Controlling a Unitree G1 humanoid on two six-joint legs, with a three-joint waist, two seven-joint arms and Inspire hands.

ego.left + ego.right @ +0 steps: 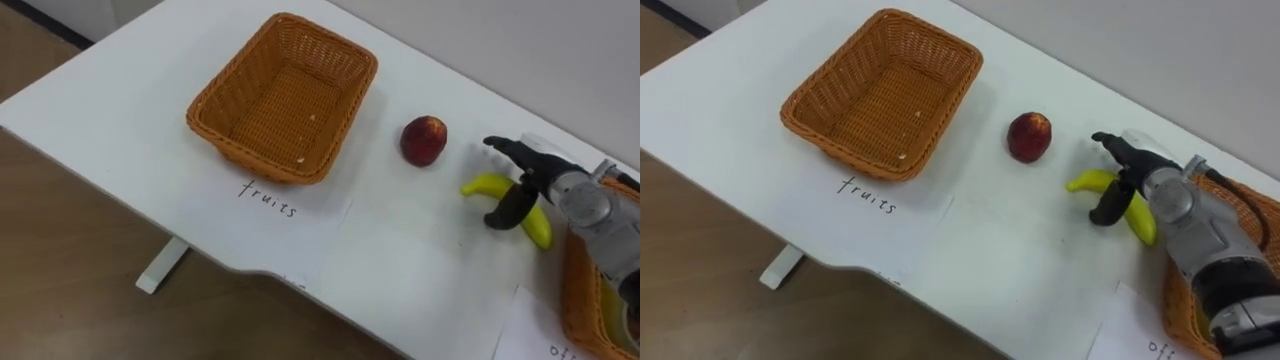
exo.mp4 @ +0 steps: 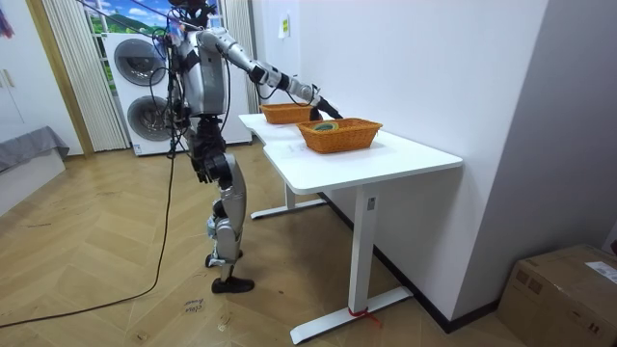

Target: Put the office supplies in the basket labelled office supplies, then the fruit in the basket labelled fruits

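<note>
— Right hand (image 1: 538,183) is set astride the banana (image 1: 483,186), thumb on the near side and fingers on the far side, all spread apart. So far as can be judged, the fruit is not yet clasped.
— And where is the banana lying?
— Flat on the desk (image 1: 120,110), between the red fruit (image 1: 424,140) (a peach or an apple, it cannot be told) and the second basket (image 1: 578,290) at the right edge. The fruit basket (image 1: 230,85), marked by a handwritten label (image 1: 268,197), is seen empty, well apart to the left.
— Which step is reckoned to be in hand?
— The pick-up of the banana, at its very start. Nothing is sorted into the fruit basket yet.
— What is called for next?
— The fingers are to be closed round the banana's middle. Then it is to be lifted clear, carried past the red fruit without a knock, and lowered into the empty basket.
</note>
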